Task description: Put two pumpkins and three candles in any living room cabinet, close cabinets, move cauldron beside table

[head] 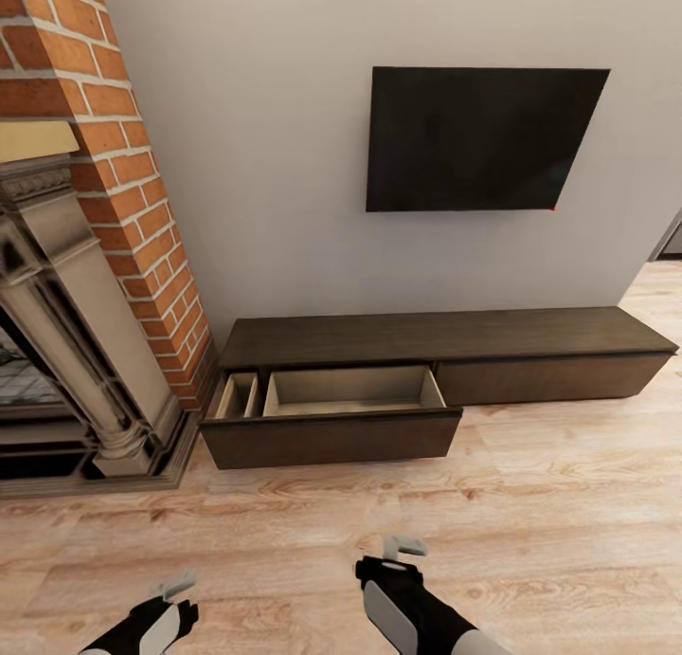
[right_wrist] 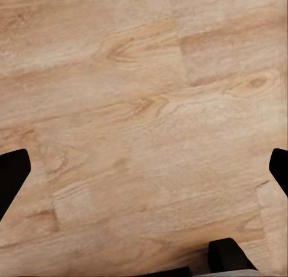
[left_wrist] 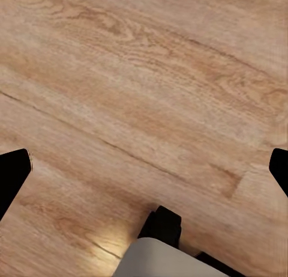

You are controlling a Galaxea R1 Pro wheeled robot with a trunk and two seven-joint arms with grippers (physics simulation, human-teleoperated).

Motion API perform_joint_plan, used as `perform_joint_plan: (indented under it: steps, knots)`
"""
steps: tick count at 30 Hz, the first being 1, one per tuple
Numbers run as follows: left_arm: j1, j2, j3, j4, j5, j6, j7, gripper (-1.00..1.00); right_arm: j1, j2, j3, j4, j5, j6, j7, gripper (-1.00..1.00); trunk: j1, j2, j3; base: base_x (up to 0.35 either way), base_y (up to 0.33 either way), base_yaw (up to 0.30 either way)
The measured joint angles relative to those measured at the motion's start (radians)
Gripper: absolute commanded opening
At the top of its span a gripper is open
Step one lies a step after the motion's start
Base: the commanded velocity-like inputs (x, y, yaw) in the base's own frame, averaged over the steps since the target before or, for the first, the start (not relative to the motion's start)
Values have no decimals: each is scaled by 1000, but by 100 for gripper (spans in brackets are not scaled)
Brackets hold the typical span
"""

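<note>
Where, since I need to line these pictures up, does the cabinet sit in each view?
Head view: cabinet along the wall at mid-height, its left drawer pulled open.
Left wrist view: wooden floor under the open left gripper.
Right wrist view: wooden floor under the open right gripper.
Shared landmark: the wooden floor.
</note>
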Motion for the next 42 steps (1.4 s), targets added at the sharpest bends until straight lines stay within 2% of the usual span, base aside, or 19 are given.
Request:
perform_joint_plan:
  steps: [4,9,24,29,36,42]
  knots:
    - [0,-1,0,40,1,-61,-4,100,1,0,2,43,1,-62,5,100,0,0,0,0,0,0]
    - [0,0,1,50,5,-108,-5,100,2,0,4,78,6,-84,3,100,0,0,0,0,0,0]
    - [1,2,1,51,-2,-126,-5,100,1,0,6,86,4,-114,7,100,0,0,0,-2,0,0]
    - [3,2,0,51,-4,-159,-4,100,1,0,5,86,4,-116,7,100,0,0,0,-200,0,0]
    - [3,2,0,50,-5,-169,-4,100,1,0,6,86,4,-116,6,100,0,0,0,-118,-1,0]
    - [4,2,0,50,-5,-170,-4,100,1,0,7,86,4,-116,7,100,0,0,0,-5,-170,0]
